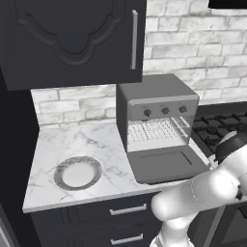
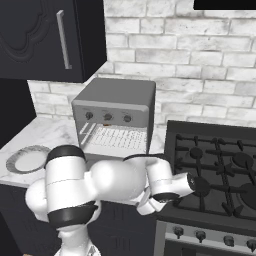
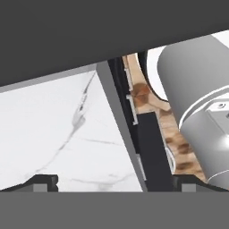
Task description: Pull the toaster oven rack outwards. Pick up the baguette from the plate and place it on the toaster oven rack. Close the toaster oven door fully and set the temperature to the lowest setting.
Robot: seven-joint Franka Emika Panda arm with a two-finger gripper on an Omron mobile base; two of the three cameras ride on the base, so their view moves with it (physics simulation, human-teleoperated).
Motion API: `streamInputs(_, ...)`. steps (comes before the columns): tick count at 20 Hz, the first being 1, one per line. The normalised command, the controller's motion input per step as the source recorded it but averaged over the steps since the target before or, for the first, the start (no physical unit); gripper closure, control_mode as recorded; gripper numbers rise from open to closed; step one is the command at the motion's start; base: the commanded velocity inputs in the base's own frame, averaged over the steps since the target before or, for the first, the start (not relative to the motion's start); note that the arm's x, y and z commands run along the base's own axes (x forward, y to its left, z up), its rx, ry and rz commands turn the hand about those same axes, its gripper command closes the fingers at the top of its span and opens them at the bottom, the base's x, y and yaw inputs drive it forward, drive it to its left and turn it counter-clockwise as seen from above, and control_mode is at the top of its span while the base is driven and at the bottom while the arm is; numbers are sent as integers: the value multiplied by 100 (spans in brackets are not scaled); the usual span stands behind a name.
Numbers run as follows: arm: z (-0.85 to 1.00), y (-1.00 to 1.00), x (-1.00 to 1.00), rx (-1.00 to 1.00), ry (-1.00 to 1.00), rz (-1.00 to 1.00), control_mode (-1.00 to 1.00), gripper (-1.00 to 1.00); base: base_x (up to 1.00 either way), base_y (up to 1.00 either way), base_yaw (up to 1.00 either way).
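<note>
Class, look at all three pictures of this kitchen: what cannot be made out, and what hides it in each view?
- Oven door: in the right base view, the robot's arm covers it.
- Knobs: settings too small to read in both base views.
- Plate: its left edge is cut off by the right base view's frame.
- Tool: open; only its fingertips show, hand view.

Toaster oven (image 2: 115, 107) on counter, toaster oven rack (image 2: 117, 139) visible inside; plate (image 2: 27, 159) left, well apart.

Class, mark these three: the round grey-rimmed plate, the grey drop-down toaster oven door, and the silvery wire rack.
Round grey-rimmed plate (image 1: 77, 174), left base view, white centre.
Grey drop-down toaster oven door (image 1: 166, 164), left base view, window panel.
Silvery wire rack (image 1: 154, 130), left base view, grid middle.
</note>
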Motion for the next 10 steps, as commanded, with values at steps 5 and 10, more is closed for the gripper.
streamInputs(5, -12, 0, 13, 3, 0, 0, -100, -100, 0, 0, 0)
streamInputs(10, -9, 0, 10, 6, 0, 0, -100, -100, 0, 0, 0)
